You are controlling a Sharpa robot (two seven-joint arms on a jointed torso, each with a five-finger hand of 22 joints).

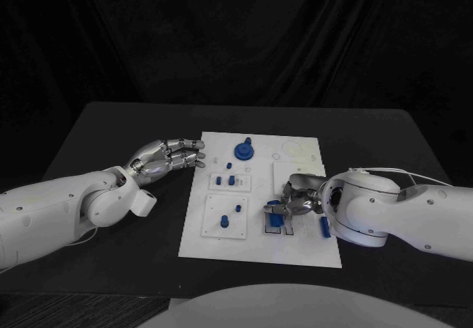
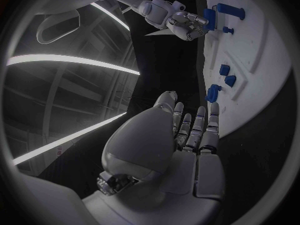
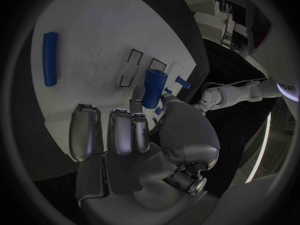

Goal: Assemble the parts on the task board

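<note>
Right hand [image 1: 296, 198] pinches a blue cylinder part [image 3: 153, 87] between thumb and a finger, over the slotted fixture [image 3: 128, 72] near the right edge of the task board [image 1: 305, 253]. Left hand [image 1: 167, 158] hovers at the board's left edge, fingers spread, holding nothing. A blue bar [image 3: 50, 57] lies flat on the board, just beside the right hand.

Risks: the pinch looks thin, so the part may tilt and jam at the slot, or slip out. The board looks unsecured; downward push could shift it since the left hand isn't bracing it.
</note>
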